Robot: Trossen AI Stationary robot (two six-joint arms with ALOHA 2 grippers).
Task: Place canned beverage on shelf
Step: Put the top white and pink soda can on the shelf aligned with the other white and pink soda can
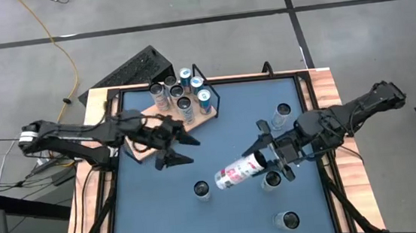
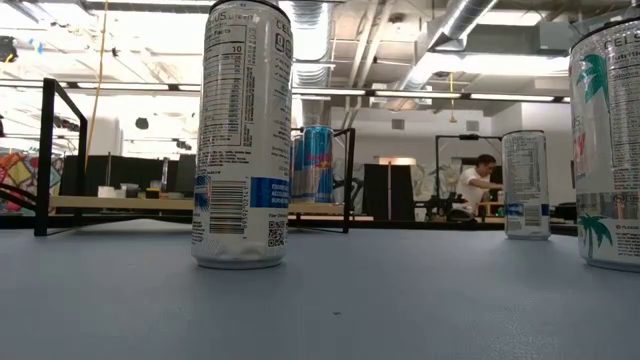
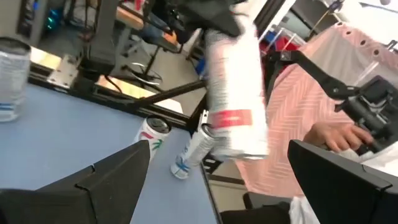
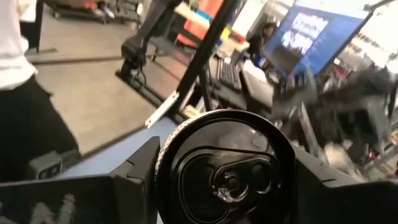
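High view: can [image 1: 237,172] clamped (tilted) in right gripper [image 1: 266,159].

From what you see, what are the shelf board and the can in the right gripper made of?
The shelf looks like pale wood or plywood with a matte finish; its frame looks like thin black wire or rod, probably metal. The can, held tilted by the right gripper, looks like thin metal, likely aluminium, with a glossy white printed wrap and a dark lid with a pull tab.
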